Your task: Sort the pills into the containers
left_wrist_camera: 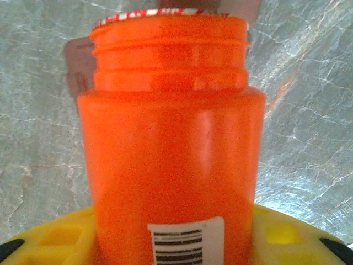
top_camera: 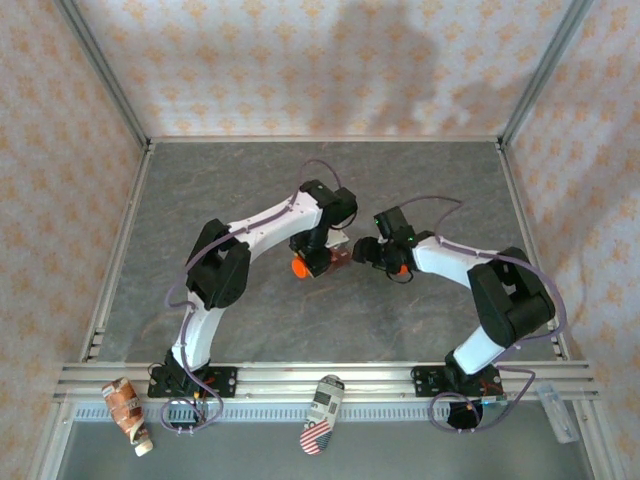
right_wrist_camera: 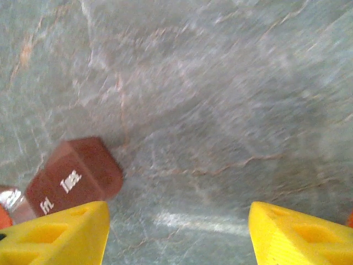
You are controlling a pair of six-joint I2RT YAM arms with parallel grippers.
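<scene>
**Student:** Where are the edges, and where is there open room?

**Tutor:** The grey veined table [top_camera: 200, 190] is bounded by an aluminium frame [top_camera: 320, 138] and by patterned walls [top_camera: 300, 60] at the back and sides. Its far half and both side strips lie bare. The two arms meet near the middle. Below the near rail [top_camera: 280, 375] lie a crumpled wrapper [top_camera: 128, 412] and a flag-printed pouch [top_camera: 322, 413].

**Student:** How do the tools stand?

**Tutor:** The left gripper [top_camera: 312, 262] is clamped on an orange bottle [left_wrist_camera: 171, 154]. Its yellow fingers [left_wrist_camera: 49, 237] sit on either side of the bottle's body, level with the barcode label [left_wrist_camera: 187, 241]. The right gripper [right_wrist_camera: 176, 232] hangs over bare table, fingers spread apart with nothing between them.

**Student:** And the containers?

**Tutor:** The dark red-brown pill box [right_wrist_camera: 77, 176] lies on the table between the two grippers, just beside the bottle. In the right wrist view it sits at the lower left. White lettering shows on its top face, one word reading "Fri". Whether pills lie inside cannot be told. The bottle's threaded neck is bare and a red-and-white rim shows at its mouth. Its opaque wall hides whatever it contains.
</scene>
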